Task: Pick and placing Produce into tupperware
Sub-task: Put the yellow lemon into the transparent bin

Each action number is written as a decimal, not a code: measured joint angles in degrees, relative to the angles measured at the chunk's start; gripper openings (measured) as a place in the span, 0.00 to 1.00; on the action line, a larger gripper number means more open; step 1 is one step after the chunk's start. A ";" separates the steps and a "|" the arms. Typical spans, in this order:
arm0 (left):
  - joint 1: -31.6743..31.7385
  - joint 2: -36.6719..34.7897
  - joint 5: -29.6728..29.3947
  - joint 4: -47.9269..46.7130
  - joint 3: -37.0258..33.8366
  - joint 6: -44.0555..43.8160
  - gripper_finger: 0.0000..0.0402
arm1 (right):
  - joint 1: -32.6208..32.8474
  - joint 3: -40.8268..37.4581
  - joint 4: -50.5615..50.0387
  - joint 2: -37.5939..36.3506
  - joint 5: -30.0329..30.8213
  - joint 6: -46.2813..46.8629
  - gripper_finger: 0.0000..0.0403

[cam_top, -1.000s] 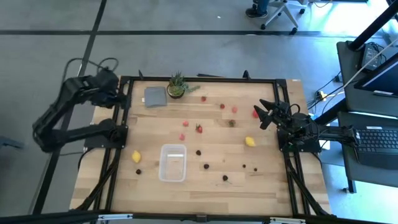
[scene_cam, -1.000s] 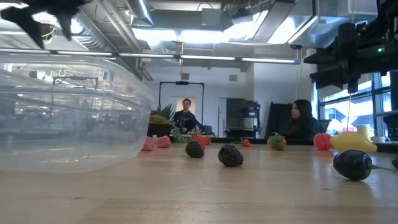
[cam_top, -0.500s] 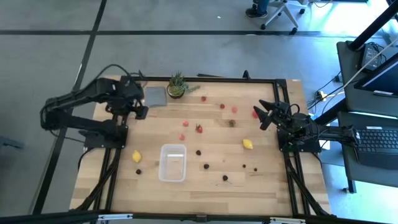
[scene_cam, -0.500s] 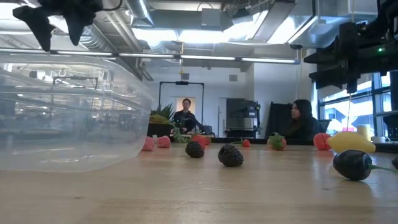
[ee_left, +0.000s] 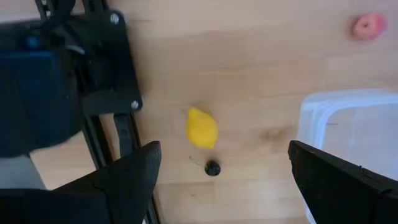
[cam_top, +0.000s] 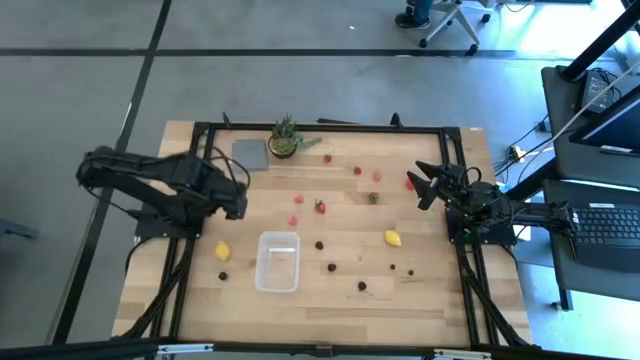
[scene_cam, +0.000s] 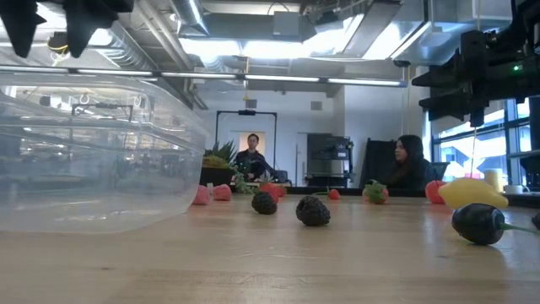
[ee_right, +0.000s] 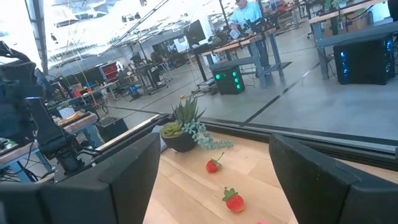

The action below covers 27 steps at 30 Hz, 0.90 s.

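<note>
The clear tupperware tub [cam_top: 277, 261] stands on the wooden table near its front edge, and fills the left of the low view [scene_cam: 93, 152]. Small produce pieces lie scattered: a yellow one [cam_top: 222, 251] and a dark berry [cam_top: 222, 276] left of the tub, another yellow one [cam_top: 393, 238] at the right, red ones [cam_top: 320, 207] and dark ones [cam_top: 331, 267] between. My left gripper [cam_top: 235, 200] hangs open above the table, pointing down. In its wrist view the yellow piece [ee_left: 201, 127] and berry [ee_left: 212, 168] lie between its fingers, far below. My right gripper [cam_top: 425, 185] waits open at the right edge.
A green potted plant [cam_top: 285, 138] and a flat grey square [cam_top: 250, 153] sit at the far edge. The black frame rails [cam_top: 190, 250] run along the table's sides. People sit in the room beyond the table [scene_cam: 405, 165].
My left arm has swung from beyond the table's far left corner toward the right and near edges and sunk a little, turning about its own axis; its gripper has stayed open. The yellow piece at the right has rolled a little toward the near edge.
</note>
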 joint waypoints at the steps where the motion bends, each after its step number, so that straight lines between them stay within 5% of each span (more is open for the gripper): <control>1: -1.22 0.67 -0.02 -0.02 -0.02 -0.87 0.85 | 0.00 0.00 0.00 0.00 0.00 0.03 0.75; 13: -10.47 5.55 2.81 2.41 -8.67 -12.30 0.85 | 0.00 0.00 -0.07 0.00 -0.02 1.49 0.75; 23: -11.36 5.55 5.46 26.31 -22.21 -14.98 0.85 | 0.00 0.00 -0.07 0.00 -0.02 1.51 0.75; 27: -12.00 5.55 5.98 28.37 -25.70 -16.82 0.85 | 0.00 0.00 -0.07 0.00 -0.02 1.51 0.75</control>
